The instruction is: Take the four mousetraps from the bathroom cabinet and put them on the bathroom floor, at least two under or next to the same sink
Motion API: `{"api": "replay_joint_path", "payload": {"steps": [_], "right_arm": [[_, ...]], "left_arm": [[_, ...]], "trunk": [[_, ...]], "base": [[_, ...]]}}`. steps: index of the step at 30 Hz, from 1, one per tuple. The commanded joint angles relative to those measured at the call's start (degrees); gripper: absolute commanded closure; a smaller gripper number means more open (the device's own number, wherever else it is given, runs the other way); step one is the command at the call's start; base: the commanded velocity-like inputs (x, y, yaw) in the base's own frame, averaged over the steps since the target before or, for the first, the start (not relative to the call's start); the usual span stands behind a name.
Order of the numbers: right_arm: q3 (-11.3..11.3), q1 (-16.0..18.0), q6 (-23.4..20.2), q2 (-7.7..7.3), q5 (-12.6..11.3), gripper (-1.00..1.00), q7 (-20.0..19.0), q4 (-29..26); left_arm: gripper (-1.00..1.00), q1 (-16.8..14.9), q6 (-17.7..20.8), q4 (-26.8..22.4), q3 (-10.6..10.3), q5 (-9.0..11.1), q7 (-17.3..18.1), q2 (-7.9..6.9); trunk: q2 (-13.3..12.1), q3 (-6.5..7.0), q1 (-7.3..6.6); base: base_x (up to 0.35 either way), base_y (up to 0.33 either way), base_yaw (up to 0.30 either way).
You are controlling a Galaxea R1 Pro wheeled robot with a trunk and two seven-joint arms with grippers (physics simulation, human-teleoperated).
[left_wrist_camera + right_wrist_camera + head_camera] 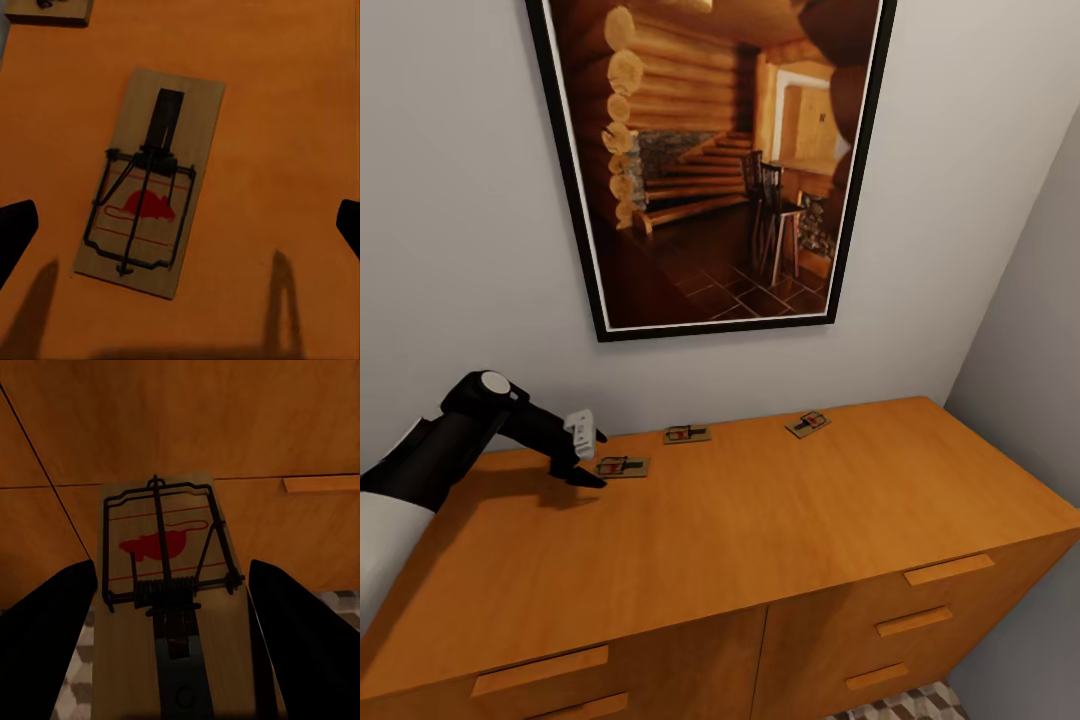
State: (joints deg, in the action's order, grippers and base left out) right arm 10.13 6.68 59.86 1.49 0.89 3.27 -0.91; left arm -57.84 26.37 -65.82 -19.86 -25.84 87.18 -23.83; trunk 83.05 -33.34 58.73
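You see three mousetraps (623, 466) (687, 434) (808, 423) lying flat along the back of the cabinet (760, 530) surface, brown boards with dark wire and a red mouse print. A fourth mousetrap (171, 585) sits between your right hand's fingers, before the drawer fronts.

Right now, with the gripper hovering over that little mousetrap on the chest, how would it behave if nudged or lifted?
The mousetrap looks like a thin flat wooden board, so it is probably stiff and light. Lying flat on the smooth cabinet top, it would likely slide rather than roll or tip. Its low edges may be awkward for the open left gripper, and the wire parts could snag.
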Motion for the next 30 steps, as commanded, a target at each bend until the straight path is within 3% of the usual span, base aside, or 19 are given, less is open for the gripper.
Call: {"api": "replay_joint_path", "payload": {"steps": [1, 25, 30], "right_arm": [[0.28, 0.02, 0.14, 0.01, 0.08, 1.0, 0.34, 0.04], [0.27, 0.0, 0.14, 0.0, 0.08, 1.0, 0.32, 0.04], [0.29, 0.02, 0.14, 0.01, 0.08, 1.0, 0.31, 0.04]], "left_arm": [[-1.0, -0.05, 0.45, 0.15, -0.09, -0.26, 0.28, 0.18], [-1.0, -0.04, -0.07, 2.76, -0.18, -0.25, -1.32, 0.63], [-1.0, -0.07, -1.61, 3.14, -0.16, -0.26, -1.38, 0.63]], "trunk": [[0.03, -0.06, 0.0], [0.03, -0.06, 0.0], [0.03, -0.06, 0.0]], "base": [[0.0, 0.0, 0.0], [0.0, 0.0, 0.0], [0.0, 0.0, 0.0]]}}
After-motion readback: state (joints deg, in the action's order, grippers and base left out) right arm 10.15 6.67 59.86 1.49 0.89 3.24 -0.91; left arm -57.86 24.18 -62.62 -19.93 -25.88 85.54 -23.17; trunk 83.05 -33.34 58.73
